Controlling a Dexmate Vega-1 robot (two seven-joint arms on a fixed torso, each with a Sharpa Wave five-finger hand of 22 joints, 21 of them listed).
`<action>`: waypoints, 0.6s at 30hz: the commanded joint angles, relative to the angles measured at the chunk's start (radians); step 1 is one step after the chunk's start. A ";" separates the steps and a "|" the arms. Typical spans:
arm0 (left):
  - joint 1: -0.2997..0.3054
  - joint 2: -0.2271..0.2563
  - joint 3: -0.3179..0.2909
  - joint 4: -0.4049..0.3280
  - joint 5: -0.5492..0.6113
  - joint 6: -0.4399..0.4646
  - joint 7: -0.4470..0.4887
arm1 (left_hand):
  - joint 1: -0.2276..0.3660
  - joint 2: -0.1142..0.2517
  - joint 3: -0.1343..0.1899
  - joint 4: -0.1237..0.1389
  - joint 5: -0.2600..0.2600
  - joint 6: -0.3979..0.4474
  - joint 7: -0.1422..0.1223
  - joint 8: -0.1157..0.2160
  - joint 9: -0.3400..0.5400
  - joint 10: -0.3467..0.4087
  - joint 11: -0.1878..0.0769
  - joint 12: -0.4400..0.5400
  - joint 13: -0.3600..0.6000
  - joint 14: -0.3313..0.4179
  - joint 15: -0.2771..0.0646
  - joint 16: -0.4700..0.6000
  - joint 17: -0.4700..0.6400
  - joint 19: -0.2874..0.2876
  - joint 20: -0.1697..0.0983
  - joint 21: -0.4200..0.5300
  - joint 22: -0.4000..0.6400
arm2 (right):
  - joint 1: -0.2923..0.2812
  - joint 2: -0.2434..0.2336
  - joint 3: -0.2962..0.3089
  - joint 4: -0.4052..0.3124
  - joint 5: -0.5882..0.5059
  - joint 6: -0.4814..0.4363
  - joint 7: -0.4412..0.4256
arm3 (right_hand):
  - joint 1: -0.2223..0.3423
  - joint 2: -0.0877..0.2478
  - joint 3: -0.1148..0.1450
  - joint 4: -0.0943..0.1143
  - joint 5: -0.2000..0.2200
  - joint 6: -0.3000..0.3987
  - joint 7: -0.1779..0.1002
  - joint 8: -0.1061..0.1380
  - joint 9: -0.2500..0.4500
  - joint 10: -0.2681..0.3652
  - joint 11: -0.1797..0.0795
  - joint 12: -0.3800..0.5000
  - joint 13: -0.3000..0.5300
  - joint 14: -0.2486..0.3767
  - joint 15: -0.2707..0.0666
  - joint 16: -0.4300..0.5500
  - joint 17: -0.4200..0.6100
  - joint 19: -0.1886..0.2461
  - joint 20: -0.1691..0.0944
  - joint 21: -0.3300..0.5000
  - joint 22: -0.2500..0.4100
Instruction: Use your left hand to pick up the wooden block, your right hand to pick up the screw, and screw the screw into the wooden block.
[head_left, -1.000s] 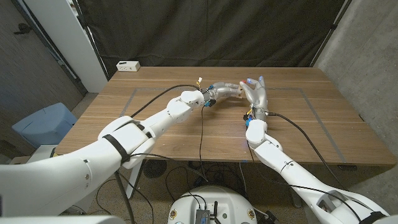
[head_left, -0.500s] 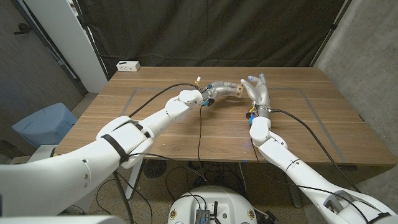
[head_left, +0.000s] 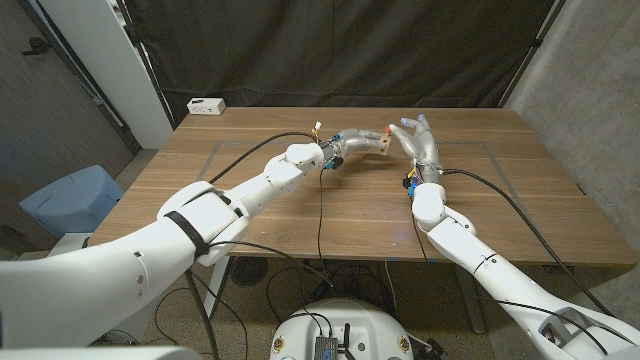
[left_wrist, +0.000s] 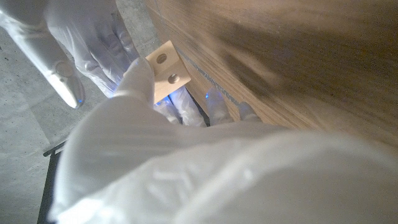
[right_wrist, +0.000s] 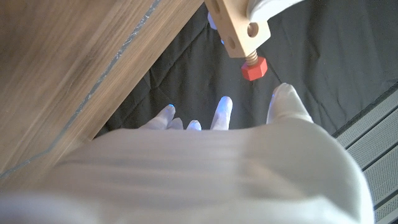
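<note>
A dark curtain hangs behind the wooden worktop, and a small white box sits at its far left corner; above the middle of the far half, the two arms meet. The left robot hand grips the wooden block, its fingers closed around one end; in the left wrist view the block sticks out past the fingers with two holes showing on its face. The red-headed screw stands in the block, its thread partly in a hole and its head clear of the wood. The right robot hand is just beside the block, holding nothing; its fingers are spread and its fingertips lie near the screw head without touching it.
</note>
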 joint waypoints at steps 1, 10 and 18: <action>-0.010 0.000 0.004 0.026 0.012 -0.031 -0.006 | 0.002 0.008 0.004 0.006 0.005 0.008 0.000 0.007 0.004 -0.004 0.000 0.000 0.005 0.003 -0.026 0.001 0.003 -0.005 0.002 0.005 0.003 | -0.020 -0.096 0.026 -0.103 0.021 -0.065 0.113 | -0.012 -0.001 0.001 0.005 -0.004 -0.013 0.011 -0.011 0.001 0.001 0.008 0.003 0.006 -0.016 0.004 0.002 0.002 -0.006 0.004 0.000 0.005; -0.013 -0.002 0.003 0.035 0.015 -0.046 -0.009 | 0.001 0.008 0.004 0.006 0.005 0.008 -0.004 0.007 0.004 -0.008 0.000 -0.001 0.004 -0.001 -0.027 0.000 0.003 -0.006 0.001 0.006 0.003 | -0.015 -0.196 0.043 -0.186 0.028 -0.130 0.226 | -0.035 0.003 -0.003 0.010 -0.011 -0.055 0.035 -0.039 -0.004 -0.021 0.021 -0.002 0.006 -0.042 0.010 0.000 0.000 -0.029 0.005 -0.004 0.005; -0.015 -0.004 0.004 0.051 0.020 -0.076 -0.012 | 0.001 0.008 0.004 0.006 0.005 0.007 -0.007 0.006 0.003 -0.010 0.000 -0.002 0.004 -0.001 -0.027 0.001 0.003 -0.007 0.001 0.005 0.003 | -0.005 -0.271 0.052 -0.233 0.031 -0.163 0.315 | -0.032 0.008 0.002 0.006 -0.007 -0.071 0.050 -0.051 -0.006 -0.032 0.019 -0.003 0.007 -0.042 0.012 0.003 -0.003 -0.032 0.006 -0.002 0.005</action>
